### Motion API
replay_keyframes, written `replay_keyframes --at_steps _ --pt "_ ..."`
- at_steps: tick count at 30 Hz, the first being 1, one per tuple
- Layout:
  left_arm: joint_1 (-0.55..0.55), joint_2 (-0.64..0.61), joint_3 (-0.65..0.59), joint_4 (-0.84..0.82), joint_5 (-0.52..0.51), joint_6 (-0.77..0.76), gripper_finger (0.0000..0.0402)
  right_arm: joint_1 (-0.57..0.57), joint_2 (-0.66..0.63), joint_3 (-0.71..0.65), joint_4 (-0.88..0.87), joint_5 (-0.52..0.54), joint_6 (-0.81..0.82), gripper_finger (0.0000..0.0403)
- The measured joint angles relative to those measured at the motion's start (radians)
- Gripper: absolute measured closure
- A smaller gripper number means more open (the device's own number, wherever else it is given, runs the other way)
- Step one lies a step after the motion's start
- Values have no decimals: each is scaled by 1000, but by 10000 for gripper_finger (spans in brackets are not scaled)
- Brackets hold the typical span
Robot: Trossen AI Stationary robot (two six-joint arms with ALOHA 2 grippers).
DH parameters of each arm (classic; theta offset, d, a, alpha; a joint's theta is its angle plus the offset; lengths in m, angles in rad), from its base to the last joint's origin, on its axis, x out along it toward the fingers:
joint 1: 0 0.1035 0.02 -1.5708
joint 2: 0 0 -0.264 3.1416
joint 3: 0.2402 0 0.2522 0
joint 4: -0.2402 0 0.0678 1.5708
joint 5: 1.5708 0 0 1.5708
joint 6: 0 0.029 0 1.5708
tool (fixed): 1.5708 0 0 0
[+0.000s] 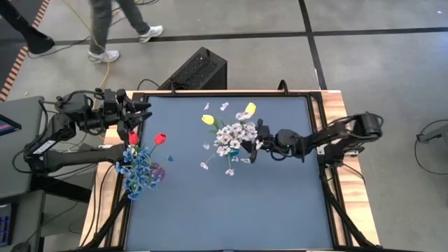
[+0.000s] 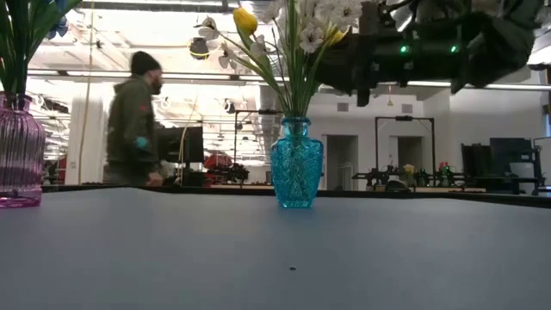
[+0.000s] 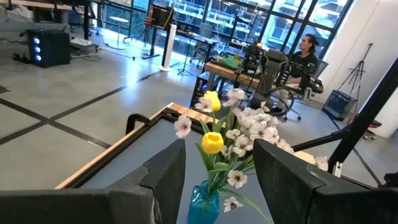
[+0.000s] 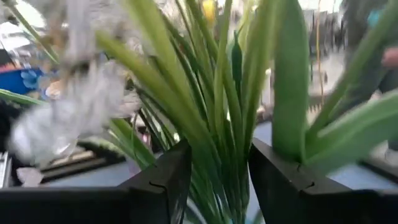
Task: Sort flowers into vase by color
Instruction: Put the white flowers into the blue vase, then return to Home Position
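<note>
Sorting nearly done, by the look of it: white sprays (image 1: 231, 138) and two yellow tulips (image 1: 208, 120) standing in the blue vase (image 2: 297, 172); blue sprays (image 1: 140, 170) and two red tulips (image 1: 159, 138) bunched left of it in the pink vase (image 2: 19, 151). Right gripper (image 1: 256, 142) against the blue vase's stems, jaws parted around them, seemingly letting go. Left gripper (image 1: 136, 112) parted, empty, above the pink vase. No loose stems visible.

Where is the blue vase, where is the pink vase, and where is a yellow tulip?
blue vase (image 2: 297, 172): low view, on its glass belly.
pink vase (image 2: 17, 155): low view, on its ribbed side at the picture's left edge.
yellow tulip (image 3: 212, 142): left wrist view, on the bloom's petals.
</note>
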Motion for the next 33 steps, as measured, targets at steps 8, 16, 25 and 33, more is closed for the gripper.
replay_keyframes --at_steps 8,16,25,33 --pt "0 0 0 7 0 13 224 3 -297 0 -424 -67 59 208" --pt "0 0 0 7 0 28 224 3 -570 44 -971 -193 210 208" --pt "0 -1 0 3 0 62 224 -2 -728 202 -1320 -207 223 209" --pt "0 -43 -45 9 -58 157 224 17 -817 225 -1400 -206 270 233"
